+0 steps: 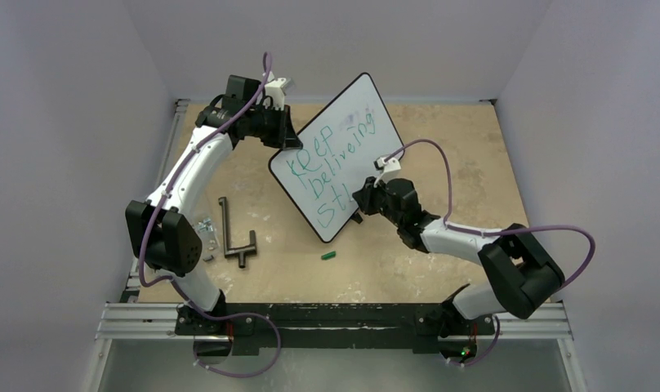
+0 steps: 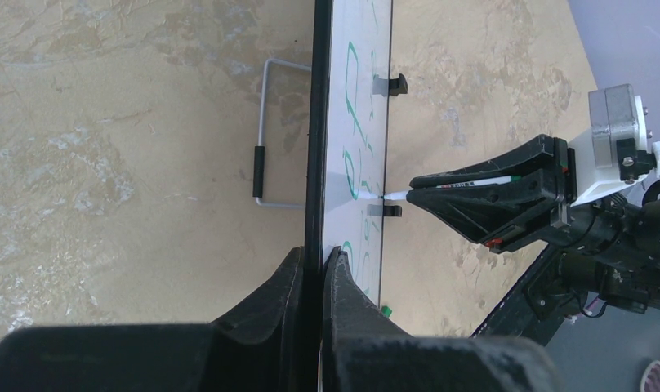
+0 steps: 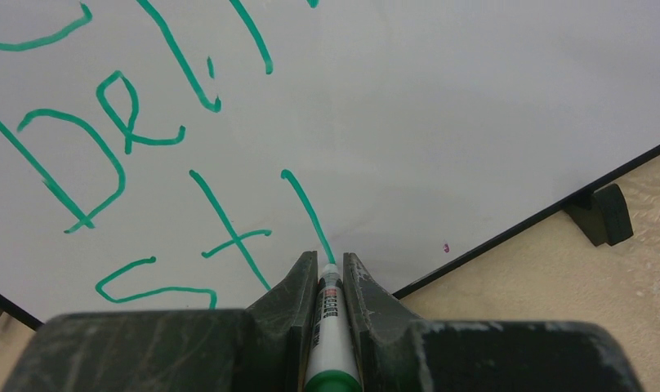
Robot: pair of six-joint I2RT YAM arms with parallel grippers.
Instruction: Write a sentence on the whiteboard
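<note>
Tan tabletop (image 1: pixel 441 155): left fingers (image 2: pixel 343 290) clamp whiteboard (image 1: pixel 355 102), right fingers (image 3: pixel 369 304) pinch marker (image 3: pixel 330 327); cap (image 1: pixel 328 256), tool (image 1: pixel 226 229) nearby.

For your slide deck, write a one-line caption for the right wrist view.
Right gripper pinches a white green-tipped marker, its tip on the glossy black-framed whiteboard amid green handwritten lettering.

Black-framed whiteboard (image 1: pixel 355 102) stands on its feet, set diagonally mid-worktop (image 1: pixel 457 163); its green sentence (image 1: pixel 336 163) runs three lines: "Keep", "beliveing", "st" plus one further stroke.
</note>
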